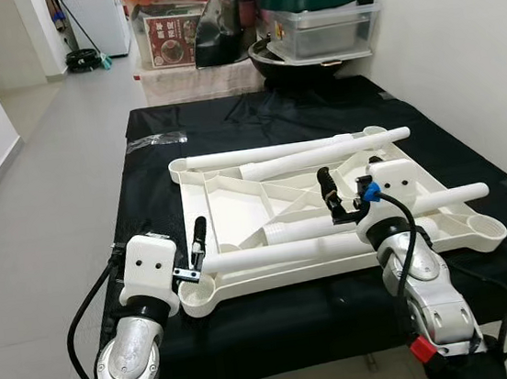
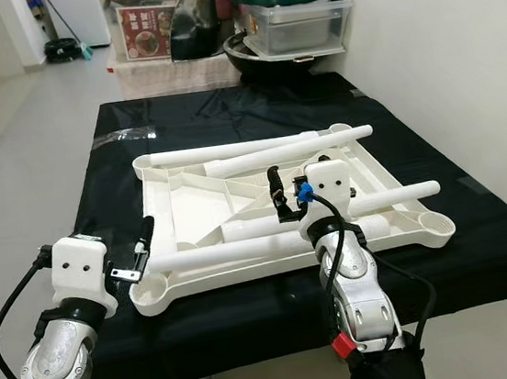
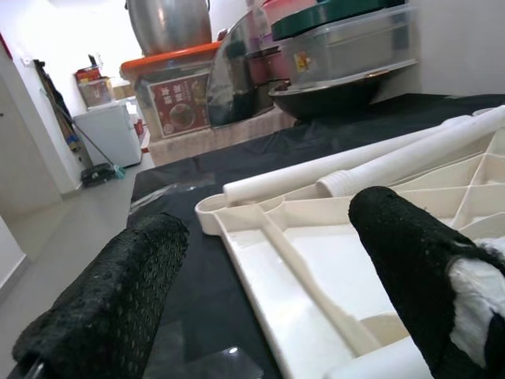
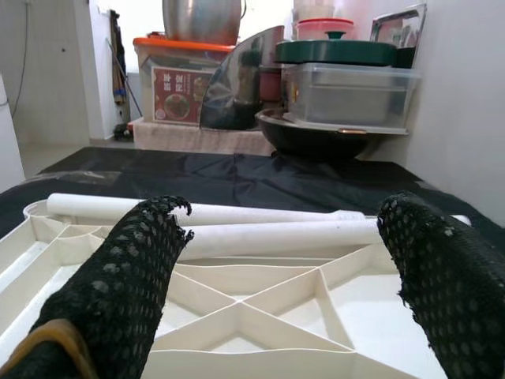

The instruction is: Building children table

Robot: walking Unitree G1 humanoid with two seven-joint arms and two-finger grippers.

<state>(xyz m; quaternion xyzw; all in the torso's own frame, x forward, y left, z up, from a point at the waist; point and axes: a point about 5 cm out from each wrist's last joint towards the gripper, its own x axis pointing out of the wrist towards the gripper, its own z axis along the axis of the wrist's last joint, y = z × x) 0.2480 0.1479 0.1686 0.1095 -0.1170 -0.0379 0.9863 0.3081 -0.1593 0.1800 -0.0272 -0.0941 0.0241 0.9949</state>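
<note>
A black-draped counter (image 1: 254, 115) carries the white plastic tabletop (image 1: 228, 206), which lies upside down with its ribbed underside showing and a round socket at each corner. Four white tube legs (image 1: 305, 157) lie loose across it: two side by side along the edge beyond both pairs of fingers, one lengthwise along the near edge, and one running out to the right past the right wrist. Beyond the counter stand stacked storage boxes (image 1: 173, 24) and a clear lidded tub (image 1: 322, 28) on a dark pan. Both silver forearms reach forward and up from the bottom of the head views, elbows low and wrists bent toward the tabletop. The right gripper (image 1: 345, 198) hovers over the middle of the ribbed underside, its fingers (image 4: 138, 264) pointing across the ribs toward the two far legs; they are spread wide with nothing between them. The left gripper (image 1: 196, 252) sits at the near left corner, just above the corner socket, fingers (image 3: 106, 304) aimed along the left rim. These too stand well apart, one over the counter cloth outside the rim, the other over the near leg; whether that finger touches the leg is hard to tell, but they clasp nothing.
</note>
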